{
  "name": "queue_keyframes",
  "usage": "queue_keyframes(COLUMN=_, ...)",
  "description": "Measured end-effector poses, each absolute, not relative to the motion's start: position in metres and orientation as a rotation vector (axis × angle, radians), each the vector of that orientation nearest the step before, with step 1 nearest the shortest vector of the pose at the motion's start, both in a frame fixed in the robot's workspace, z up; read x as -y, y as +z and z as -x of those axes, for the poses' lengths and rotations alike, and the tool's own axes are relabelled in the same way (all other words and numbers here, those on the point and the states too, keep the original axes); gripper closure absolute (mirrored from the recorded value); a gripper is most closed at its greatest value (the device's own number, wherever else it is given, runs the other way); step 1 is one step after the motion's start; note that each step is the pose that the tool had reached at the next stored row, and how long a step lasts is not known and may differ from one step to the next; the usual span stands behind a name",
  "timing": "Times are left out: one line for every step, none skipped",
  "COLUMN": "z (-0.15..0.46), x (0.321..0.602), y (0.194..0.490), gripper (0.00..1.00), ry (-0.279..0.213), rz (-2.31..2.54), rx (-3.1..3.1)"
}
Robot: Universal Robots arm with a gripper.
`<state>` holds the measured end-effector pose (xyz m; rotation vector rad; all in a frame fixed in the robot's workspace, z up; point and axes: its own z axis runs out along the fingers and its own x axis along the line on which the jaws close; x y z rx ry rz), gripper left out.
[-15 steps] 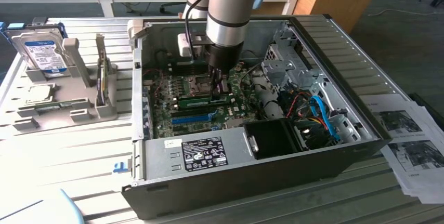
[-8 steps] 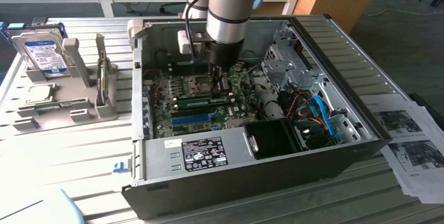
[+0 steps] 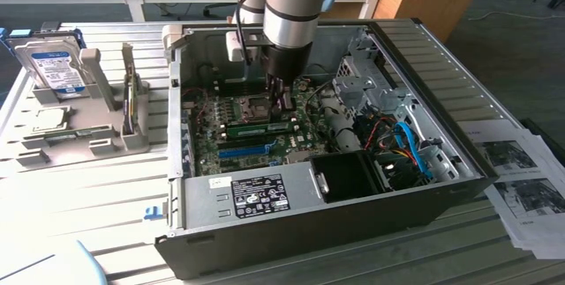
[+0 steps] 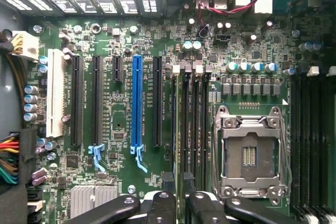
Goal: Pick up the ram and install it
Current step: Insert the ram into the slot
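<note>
1. Arm position. You are viewing the arm (image 3: 287, 7) as it is reaching straight down into the open computer case (image 3: 309, 232), which is lying on its side on the slatted surface (image 3: 79, 199). The claw (image 3: 280, 103) is hanging over the motherboard (image 3: 212, 110), beside the empty CPU socket (image 3: 256, 106).

2. Ram position. The ram (image 3: 256, 128) is standing on edge in a memory slot on the motherboard. It is sitting just near of the claw and just far of the long blue slot (image 3: 243, 151). You cannot tell whether the claw is touching it.

3. Claw state. In the wrist view, the claw (image 4: 179, 198) is looking down along the dark memory slots between the blue slot (image 4: 137, 103) and the CPU socket (image 4: 252, 153). You cannot tell whether it is released or clenched.

4. Surroundings.
- The power supply (image 3: 256, 196) is occupying the near end of the case.
- A grey fixture (image 3: 132, 143) is standing on the surface at the exterior view's left, well apart from the claw, and is holding a hard drive (image 3: 50, 67) upright at its far end.
- Printed sheets (image 3: 521, 186) are lying on the surface at the exterior view's right, just beside the case.
</note>
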<state>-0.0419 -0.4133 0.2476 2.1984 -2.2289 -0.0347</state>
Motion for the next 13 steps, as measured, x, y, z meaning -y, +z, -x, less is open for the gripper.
queue_keyframes(z=0.042, x=0.413, y=0.249, gripper=0.82, ry=-0.035, rz=-2.198, rx=2.229)
queue_keyframes(z=0.042, x=0.413, y=0.25, gripper=0.82, ry=-0.035, rz=-2.198, rx=2.229)
queue_keyframes(z=0.042, x=0.413, y=0.252, gripper=0.82, ry=-0.034, rz=-2.198, rx=2.229)
queue_keyframes(z=0.042, x=0.413, y=0.253, gripper=0.82, ry=-0.034, rz=-2.198, rx=2.229)
queue_keyframes(z=0.042, x=0.413, y=0.255, gripper=0.82, ry=-0.034, rz=-2.198, rx=2.229)
queue_keyframes(z=0.042, x=0.413, y=0.257, gripper=0.82, ry=-0.034, rz=-2.198, rx=2.229)
queue_keyframes(z=0.042, x=0.413, y=0.259, gripper=0.82, ry=-0.034, rz=-2.198, rx=2.229)
queue_keyframes(z=0.042, x=0.413, y=0.261, gripper=0.82, ry=-0.034, rz=-2.198, rx=2.229)
queue_keyframes(z=0.042, x=0.413, y=0.263, gripper=0.82, ry=-0.034, rz=-2.198, rx=2.228)
queue_keyframes(z=0.042, x=0.413, y=0.265, gripper=0.82, ry=-0.034, rz=-2.198, rx=2.228)
queue_keyframes(z=0.042, x=0.413, y=0.267, gripper=0.82, ry=-0.034, rz=-2.198, rx=2.228)
queue_keyframes(z=0.042, x=0.413, y=0.269, gripper=0.82, ry=-0.034, rz=-2.198, rx=2.228)
queue_keyframes(z=0.042, x=0.413, y=0.271, gripper=0.82, ry=-0.034, rz=-2.198, rx=2.228)
